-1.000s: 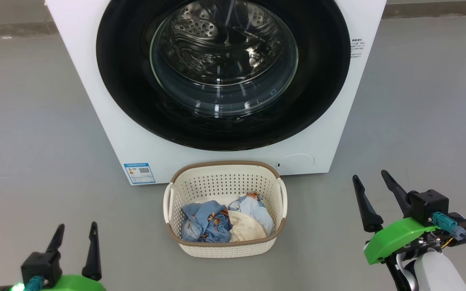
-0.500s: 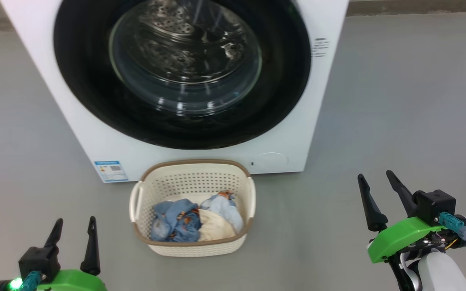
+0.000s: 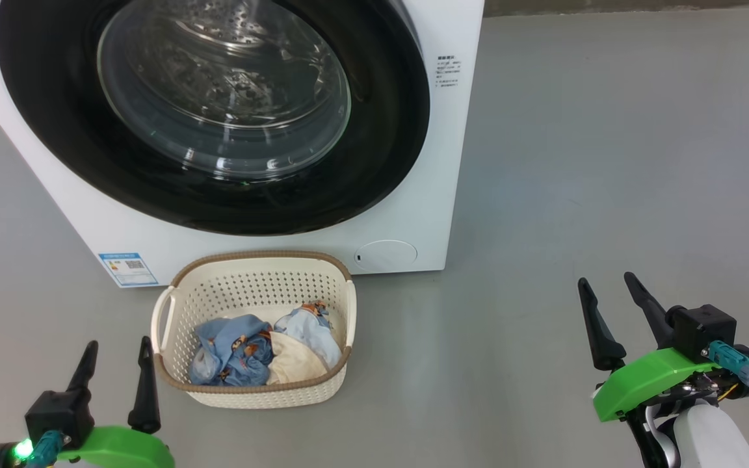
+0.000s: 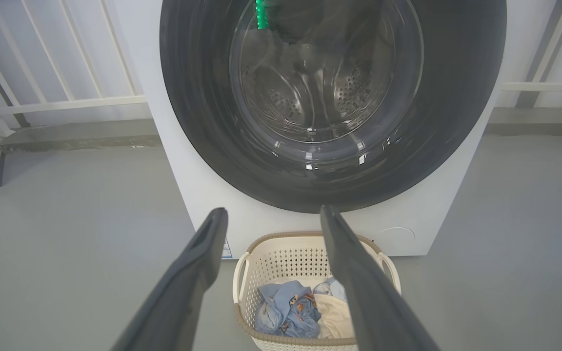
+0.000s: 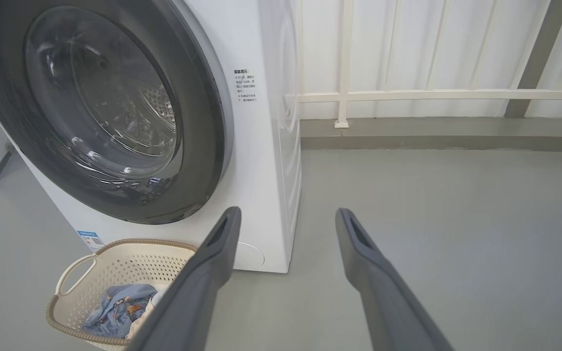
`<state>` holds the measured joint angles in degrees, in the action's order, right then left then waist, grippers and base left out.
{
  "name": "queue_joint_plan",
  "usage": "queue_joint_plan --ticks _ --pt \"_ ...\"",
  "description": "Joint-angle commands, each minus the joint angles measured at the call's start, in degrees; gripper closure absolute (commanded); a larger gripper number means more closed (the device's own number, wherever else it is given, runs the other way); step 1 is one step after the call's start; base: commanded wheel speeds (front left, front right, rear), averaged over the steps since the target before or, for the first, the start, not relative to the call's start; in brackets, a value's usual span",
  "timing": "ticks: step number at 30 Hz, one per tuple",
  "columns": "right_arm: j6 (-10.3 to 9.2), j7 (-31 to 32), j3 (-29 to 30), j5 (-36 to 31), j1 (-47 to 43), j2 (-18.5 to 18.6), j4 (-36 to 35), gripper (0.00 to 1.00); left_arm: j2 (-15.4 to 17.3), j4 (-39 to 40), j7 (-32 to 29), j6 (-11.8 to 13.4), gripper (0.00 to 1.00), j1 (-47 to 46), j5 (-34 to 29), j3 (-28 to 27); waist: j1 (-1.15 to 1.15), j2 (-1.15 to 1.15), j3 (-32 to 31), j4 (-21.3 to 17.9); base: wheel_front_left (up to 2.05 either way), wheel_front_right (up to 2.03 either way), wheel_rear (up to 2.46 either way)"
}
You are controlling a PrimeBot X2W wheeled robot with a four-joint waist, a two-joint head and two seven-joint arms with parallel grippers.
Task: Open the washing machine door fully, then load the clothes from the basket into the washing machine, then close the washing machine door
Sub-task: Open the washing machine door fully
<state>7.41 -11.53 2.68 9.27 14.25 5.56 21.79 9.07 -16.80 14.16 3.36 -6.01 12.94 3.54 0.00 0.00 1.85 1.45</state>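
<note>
Your left gripper [image 3: 119, 342] sits low, its 2 fingers spread as wide as they go, nothing between them. Your right gripper [image 3: 605, 279] is the same story: wide open, empty, hovering over bare floor [image 3: 576, 162], well apart from everything.

Just beside the left fingers, there's the basket [image 3: 254, 255], parked in front of the washing machine [image 3: 413, 214], near its base. Inside lie the clothes [image 3: 257, 351], 3 pieces bunched in 1 heap.

Above it, the washing machine door [image 3: 215, 117] is shut against the white front. That's your 1st job. Expect it to be stiff at the latch and fairly heavy, and that glossy black rim looks slippery. No handle can be made out. In the right wrist view the rim's right edge [image 5: 227, 122] stands proud of the panel, so hooking a finger behind it looks like the best bet.

The clothes should be soft and light, probably tangled. Pinch a raised fold from above. The basket looks light and may slide.
</note>
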Motion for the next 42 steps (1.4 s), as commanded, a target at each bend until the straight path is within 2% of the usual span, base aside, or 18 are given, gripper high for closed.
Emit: queue_joint_plan --ticks 1,28,37,42 --pt "0.08 -0.62 -1.27 0.25 1.72 0.08 -1.50 0.00 1.26 1.38 0.69 0.39 0.00 -2.58 0.00 -1.95 0.00 0.00 0.13 0.01 0.14 0.14 -0.27" --pt "0.08 -1.09 0.30 1.02 3.37 0.33 -2.24 0.00 -0.24 3.67 0.84 -0.52 0.00 -1.45 -0.11 -2.14 0.00 0.00 1.56 0.84 0.00 0.00 0.00" --pt "0.08 -0.87 2.36 7.25 10.42 2.20 -4.18 0.00 -0.36 2.54 0.84 -1.06 0.00 -1.95 -0.60 -1.04 0.00 0.00 2.80 1.59 0.00 0.00 0.00" --pt "0.08 0.69 5.56 15.69 18.27 2.19 -4.68 0.00 -0.55 2.35 0.84 -1.32 0.00 -2.47 -0.77 -0.59 0.00 0.00 3.52 2.03 0.00 0.00 0.00"
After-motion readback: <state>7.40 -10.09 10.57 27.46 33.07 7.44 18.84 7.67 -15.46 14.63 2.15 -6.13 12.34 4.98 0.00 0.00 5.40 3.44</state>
